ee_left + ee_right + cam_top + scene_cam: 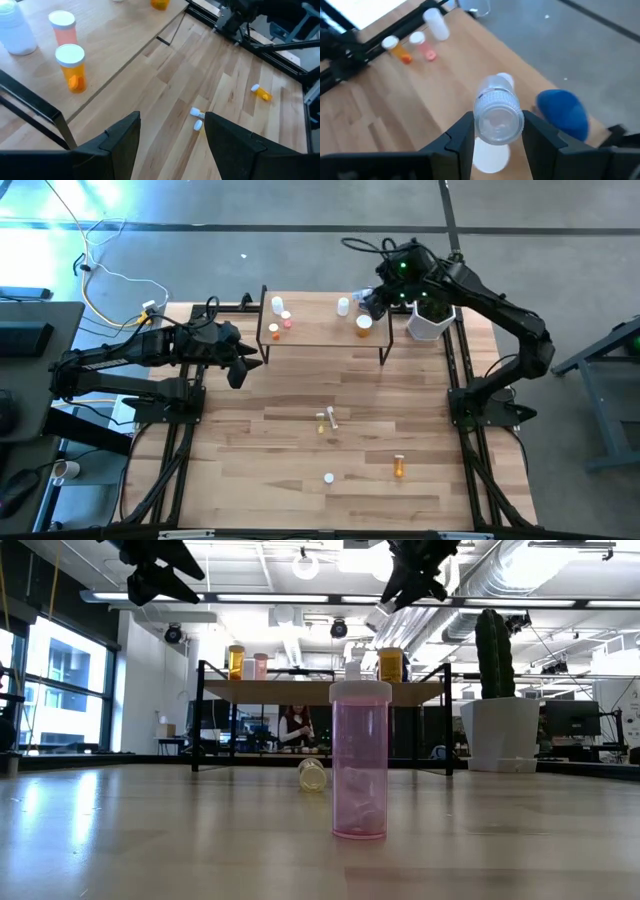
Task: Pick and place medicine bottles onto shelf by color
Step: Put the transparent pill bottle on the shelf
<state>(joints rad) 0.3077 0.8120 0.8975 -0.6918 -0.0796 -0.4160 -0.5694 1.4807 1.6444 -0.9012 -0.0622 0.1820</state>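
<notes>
Right end effector (pixel 492 132): above the right end of the shelf (pixel 320 332), its two fingers closed against the sides of a clear bottle with a ribbed white cap (pixel 498 116), which it holds over the shelf top.
Left end effector (pixel 170 135): in the air just off the left end of the shelf, fingers partly open, nothing between them.
Shelf, left end: a white bottle (pixel 278 305), a pink bottle with a white cap (pixel 287 316) and an orange bottle with a white cap (pixel 274 331) stand close together; the left wrist view shows all three upright.
Shelf, right end: an orange bottle with a white lid (pixel 364 325) stands under the right arm, with a white bottle (pixel 343 306) toward the back edge; the right wrist view also shows a blue jar (pixel 563 114) just beside the held bottle.
Table (pixel 250 450), centre: two small bottles (pixel 326 420) lie on their sides, touching or nearly so.
Table, front: a pink bottle with a white cap (pixel 360 760) stands upright close to the low camera; an orange bottle (pixel 399 466) lies on its side to its right, well apart.
Beside the shelf: a white pot holding a green cactus (pixel 498 705) at its right end.
Background: a seated person (pixel 294 727) in the room beyond the table.
</notes>
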